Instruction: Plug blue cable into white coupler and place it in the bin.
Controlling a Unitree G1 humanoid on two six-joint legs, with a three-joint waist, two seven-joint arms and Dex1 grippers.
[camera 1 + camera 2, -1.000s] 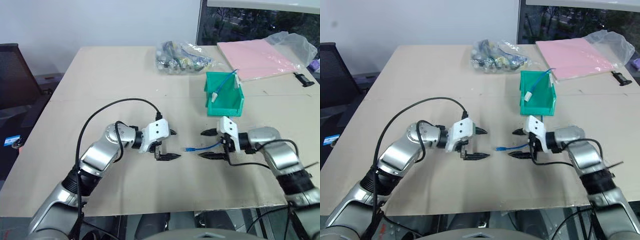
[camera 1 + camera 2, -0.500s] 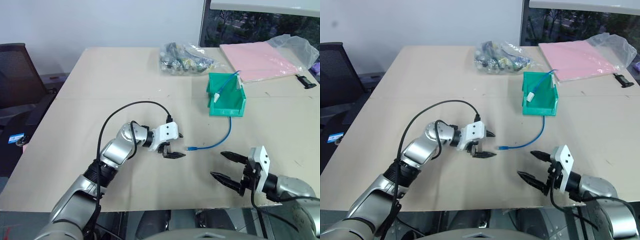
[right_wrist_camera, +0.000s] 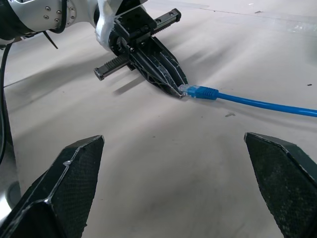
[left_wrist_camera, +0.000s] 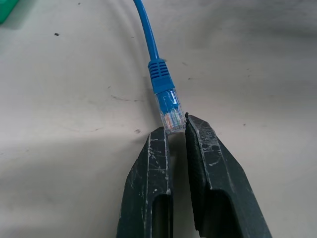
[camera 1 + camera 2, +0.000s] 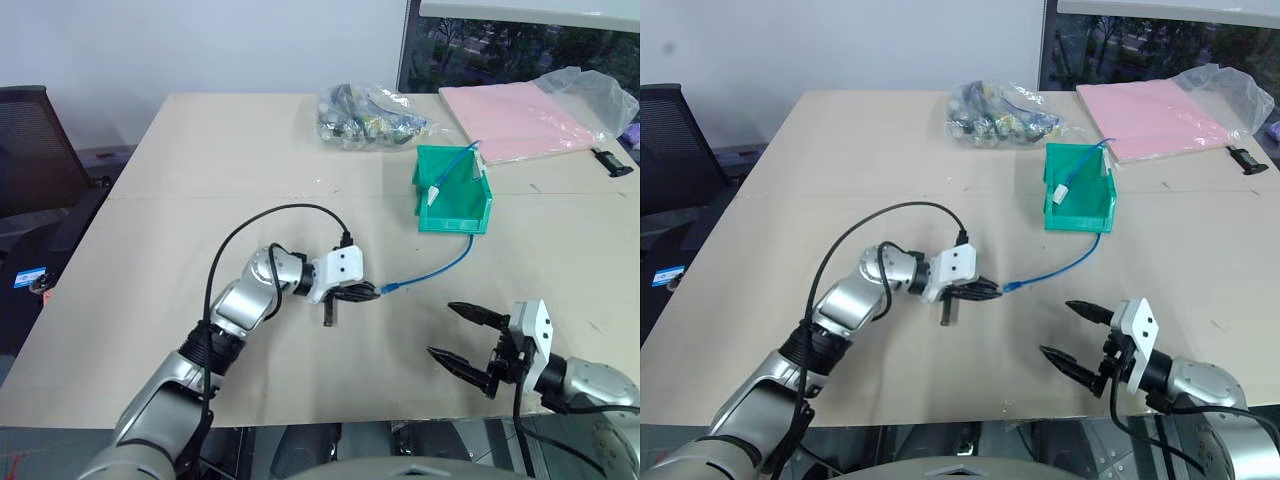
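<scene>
Cable end meets gripper near the middle of the tan table [image 5: 200, 160]: the left gripper [image 5: 372, 292] has its two black fingers [image 4: 153, 163] brought together on the tip of the clear plug [image 4: 171, 115] of the blue cable [image 5: 440, 272]. In the left wrist view the plug's tip sits pinched in the narrow slot between the fingertips, with the ribbed blue boot [image 4: 159, 75] just beyond them. From the plug the cable curves away to the right and far side, across the tabletop to the foot of the green bin [image 5: 452, 212], which stands right of centre. Inside the bin a second blue cable with a white end piece [image 5: 431, 194] leans against the wall. The right gripper [image 5: 467, 336] hovers at the near right edge of the table, jaws spread wide and holding nothing, well apart from the plug. At the far side lie a clear bag of bundled cables [image 5: 370, 115] and, further right, a pink sheet [image 5: 515, 120] with crumpled clear plastic [image 5: 590, 85] beside it.
</scene>
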